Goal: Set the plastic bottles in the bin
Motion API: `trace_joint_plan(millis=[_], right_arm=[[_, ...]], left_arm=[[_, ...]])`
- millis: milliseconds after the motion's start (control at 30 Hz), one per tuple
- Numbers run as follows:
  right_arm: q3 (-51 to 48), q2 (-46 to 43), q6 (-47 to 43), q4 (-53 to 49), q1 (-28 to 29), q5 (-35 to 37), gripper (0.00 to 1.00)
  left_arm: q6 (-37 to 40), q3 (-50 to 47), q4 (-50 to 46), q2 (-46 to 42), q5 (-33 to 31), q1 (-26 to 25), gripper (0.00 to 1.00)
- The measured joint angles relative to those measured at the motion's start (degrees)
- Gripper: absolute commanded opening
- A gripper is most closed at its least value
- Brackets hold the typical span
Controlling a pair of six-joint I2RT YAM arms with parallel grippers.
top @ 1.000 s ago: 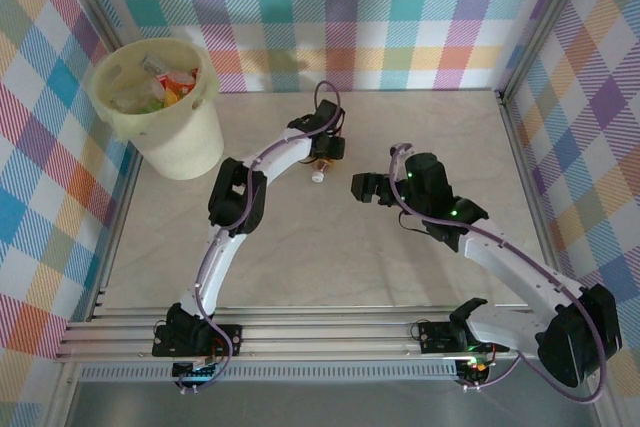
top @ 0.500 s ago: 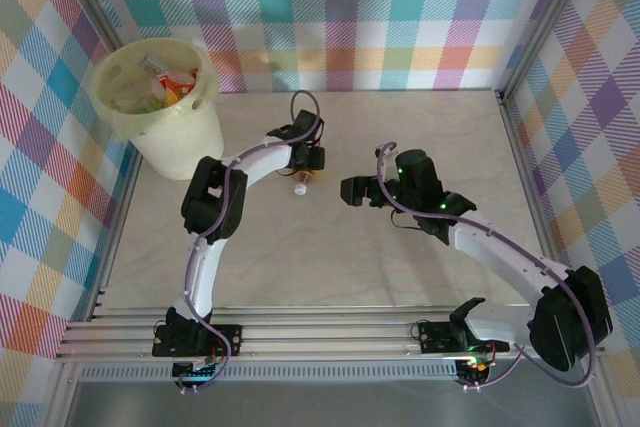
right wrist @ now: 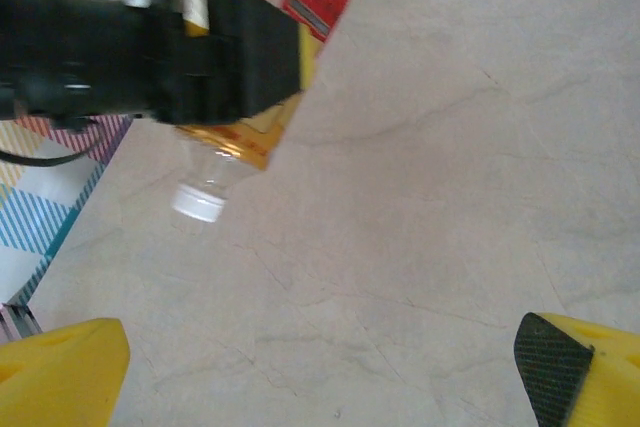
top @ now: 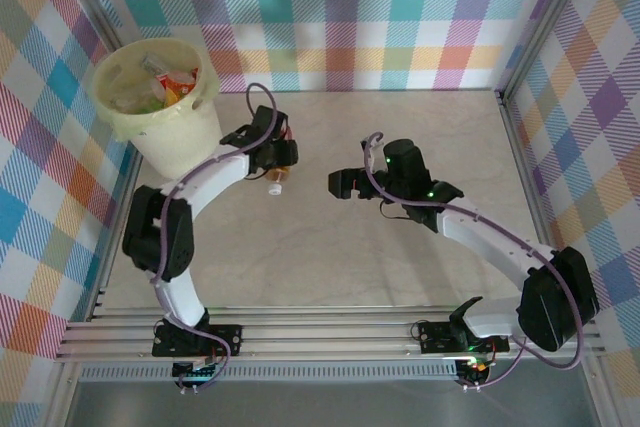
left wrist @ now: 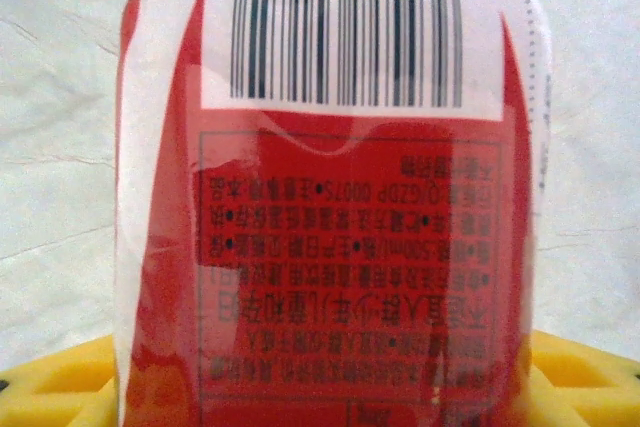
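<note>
We are gripping the red-labelled plastic bottle (top: 277, 180), cap down, in our left hand (top: 277, 158); the cream round bin (top: 190, 143) is standing upper left, our right hand (top: 339, 184) gaping empty.

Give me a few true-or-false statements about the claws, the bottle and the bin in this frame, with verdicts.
1. The left claw grips a red-labelled bottle. True.
2. The right claw is shut on a bottle. False: it is open and empty.
3. The bin stands upright with bottles inside. True.
4. The held bottle is over the bin. False: it is above the table, to the right of the bin.
5. The held bottle's cap is white. True.
</note>
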Motion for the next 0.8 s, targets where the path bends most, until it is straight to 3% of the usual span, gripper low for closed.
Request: trace_joint_plan(millis=[200, 400, 633, 800], right_arm=[[0.15, 1.25, 0.02, 1.44, 0.00, 0.85, 1.00], [0.48, 2.21, 0.00, 1.46, 0.00, 1.31, 1.00], [0.50, 2.21, 0.26, 1.86, 0.00, 2.12, 1.00], [0.50, 2.21, 0.26, 1.86, 0.00, 2.71, 1.00]], left_arm=[[0.98, 1.16, -4.83, -13.07, -1.07, 3.37, 0.40], [4.13, 11.13, -10.32, -19.06, -4.22, 10.91, 0.40], [6.36, 20.85, -12.09, -19.43, -5.51, 21.88, 0.40], [10.75, 28.02, -10.14, -14.27, -5.22, 27.67, 0.42]])
